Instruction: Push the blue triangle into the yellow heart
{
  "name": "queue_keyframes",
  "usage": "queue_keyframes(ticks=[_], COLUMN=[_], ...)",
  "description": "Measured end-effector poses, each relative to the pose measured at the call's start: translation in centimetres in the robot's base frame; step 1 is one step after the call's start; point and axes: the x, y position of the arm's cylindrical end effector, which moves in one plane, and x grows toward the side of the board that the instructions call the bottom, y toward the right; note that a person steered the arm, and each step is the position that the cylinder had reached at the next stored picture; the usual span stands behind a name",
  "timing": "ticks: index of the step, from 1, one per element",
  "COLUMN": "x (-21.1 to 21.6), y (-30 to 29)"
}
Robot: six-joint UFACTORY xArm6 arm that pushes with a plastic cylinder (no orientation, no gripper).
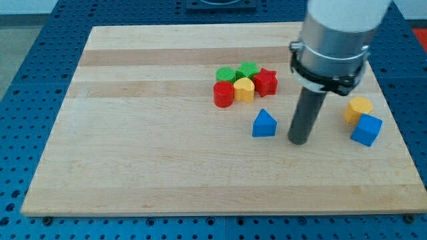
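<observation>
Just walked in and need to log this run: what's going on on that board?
A robot arm is pushing blocks around a wooden board with a dark rod. My tip sits just to the view's right of the blue triangle, apart from it. The yellow heart lies above the triangle, toward the view's top, in a cluster with red and green blocks. The triangle has not reached the heart.

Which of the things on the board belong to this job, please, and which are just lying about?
Job: blue triangle; yellow heart; my tip, just to the triangle's right.

Lying about: red cylinder; red star; two green blocks; yellow hexagon; blue cube.
</observation>
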Motion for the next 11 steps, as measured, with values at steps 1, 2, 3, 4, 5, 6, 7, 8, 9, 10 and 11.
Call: queue_keyframes(ticks=[1, 2, 3, 4, 5, 6, 7, 8, 9, 10, 11], x=[-0.1, -1.4, -2.6, -2.8, -2.8, -2.9, -3.3, -3.8, -4.6, -4.7, -2.0], y=[-2.1, -3.3, -4.5, -5.8, -7.4, -7.9, -7.9, -7.9, -7.9, -7.7, -5.6])
